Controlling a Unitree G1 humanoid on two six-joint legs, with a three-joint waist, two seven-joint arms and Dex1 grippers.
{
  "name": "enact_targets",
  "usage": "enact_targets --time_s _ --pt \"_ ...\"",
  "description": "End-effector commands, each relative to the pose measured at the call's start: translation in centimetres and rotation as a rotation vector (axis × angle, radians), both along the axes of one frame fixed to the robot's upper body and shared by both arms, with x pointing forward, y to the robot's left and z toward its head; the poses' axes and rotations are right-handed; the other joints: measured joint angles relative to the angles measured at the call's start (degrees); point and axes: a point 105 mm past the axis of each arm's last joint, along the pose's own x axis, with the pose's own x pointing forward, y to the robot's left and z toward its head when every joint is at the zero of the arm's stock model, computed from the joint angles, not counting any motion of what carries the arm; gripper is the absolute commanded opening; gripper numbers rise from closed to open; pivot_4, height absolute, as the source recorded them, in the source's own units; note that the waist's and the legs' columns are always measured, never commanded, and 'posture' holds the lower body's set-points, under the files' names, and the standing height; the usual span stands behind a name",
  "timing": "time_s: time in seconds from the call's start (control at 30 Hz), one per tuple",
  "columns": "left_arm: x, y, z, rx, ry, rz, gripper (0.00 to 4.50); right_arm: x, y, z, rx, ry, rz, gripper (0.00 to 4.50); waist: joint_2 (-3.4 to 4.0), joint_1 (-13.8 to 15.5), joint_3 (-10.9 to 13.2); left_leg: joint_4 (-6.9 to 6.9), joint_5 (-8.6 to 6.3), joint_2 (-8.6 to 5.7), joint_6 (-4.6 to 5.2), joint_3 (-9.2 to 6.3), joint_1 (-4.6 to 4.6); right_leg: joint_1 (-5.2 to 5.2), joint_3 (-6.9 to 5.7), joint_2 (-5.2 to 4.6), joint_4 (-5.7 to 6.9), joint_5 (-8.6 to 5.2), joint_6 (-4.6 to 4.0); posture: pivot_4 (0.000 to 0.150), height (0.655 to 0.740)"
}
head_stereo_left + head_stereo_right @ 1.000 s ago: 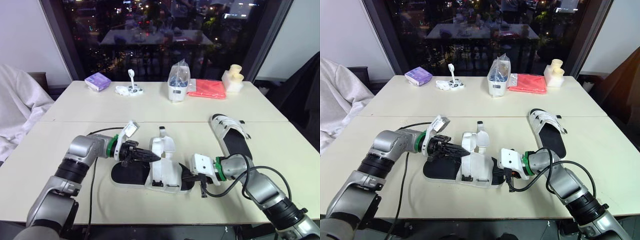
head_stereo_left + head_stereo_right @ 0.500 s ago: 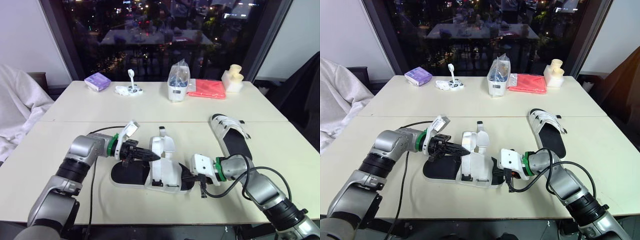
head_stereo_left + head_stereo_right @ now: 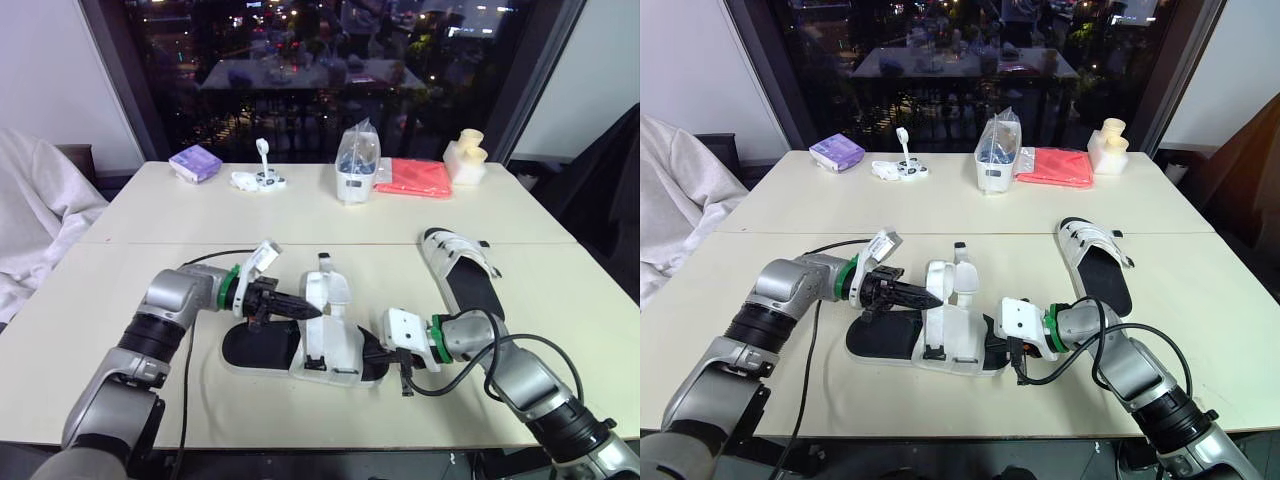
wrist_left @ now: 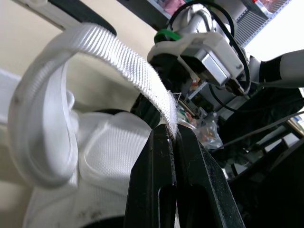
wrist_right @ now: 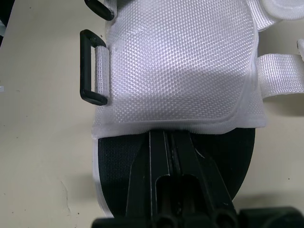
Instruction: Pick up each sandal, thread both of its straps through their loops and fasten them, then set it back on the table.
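Left tool [image 4: 172, 132] is closed on the free end of a white webbing strap [image 4: 95, 42]. Its fingers are pressed together with the webbing pinched between the tips. From the pinch the strap arches up and over, then runs back down into the white mesh upper [image 5: 180, 71] of the near sandal [image 3: 300, 352].

Right tool [image 5: 166, 135] is narrow, its fingers side by side with hardly any gap. They lie on the black footbed [image 5: 118, 161], with the tips right at the edge of the upper. I cannot tell whether anything is pinched between them.

Near sandal lies flat on the worktop [image 3: 150, 215], close to the front edge and between the two tools. The left tool comes in over its bare sole end, and the right tool sits at the opposite end. Along one side of the upper, a black rectangular loop [image 5: 92, 66] hangs from a short web tab with nothing threaded through it. A second strap stub [image 5: 280, 76] sticks out on the other side.

Second sandal [image 3: 465, 272] lies flat, further back on the robot's right and well apart from the first. White straps cross its far end.

Along the back of the worktop, left to right:
- a purple packet [image 3: 195, 162]
- a small white object [image 3: 258, 178]
- a clear plastic bag [image 3: 356, 165]
- a folded red cloth [image 3: 420, 177]
- a cream-coloured bottle-shaped item [image 3: 466, 155]
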Motion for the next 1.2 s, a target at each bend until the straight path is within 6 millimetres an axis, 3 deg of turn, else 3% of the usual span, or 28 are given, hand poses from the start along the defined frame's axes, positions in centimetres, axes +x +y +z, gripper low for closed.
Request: enact_targets --time_s 0.03,0.33,0.63,1.2 --pt "0.3 -0.1 0.8 -0.009 -0.038 0.001 0.03 -0.2 -0.5 -0.9 -0.034 0.027 -0.02 0.0 0.0 0.0 0.0 0.0 0.0 0.0 0.0 0.0 0.0 0.0 0.0 0.0 0.0 0.0 0.0 0.15 0.74" --pt "-0.4 0.0 0.9 -0.017 -0.018 -0.038 0.03 -0.2 -0.6 -0.9 -0.038 0.03 -0.02 0.0 0.0 0.0 0.0 0.0 0.0 0.0 0.0 0.0 0.0 0.0 0.0 0.02 0.0 0.0 0.0 0.15 0.74" --pt "-0.3 -0.1 2.5 -0.084 0.023 -0.029 0.03 -0.2 -0.6 -1.0 -0.042 0.028 -0.018 0.0 0.0 0.0 0.0 0.01 0.0 0.0 0.0 0.01 0.0 0.01 0.0 0.03 0.0 0.0 0.01 0.15 0.74" --pt "-1.0 0.1 1.1 -0.031 0.003 -0.052 0.03 -0.2 -0.6 -1.0 -0.047 0.026 -0.018 0.0 0.0 0.0 0.0 0.01 0.0 0.0 0.0 0.0 0.0 0.01 0.0 0.04 0.01 0.0 0.01 0.15 0.74"
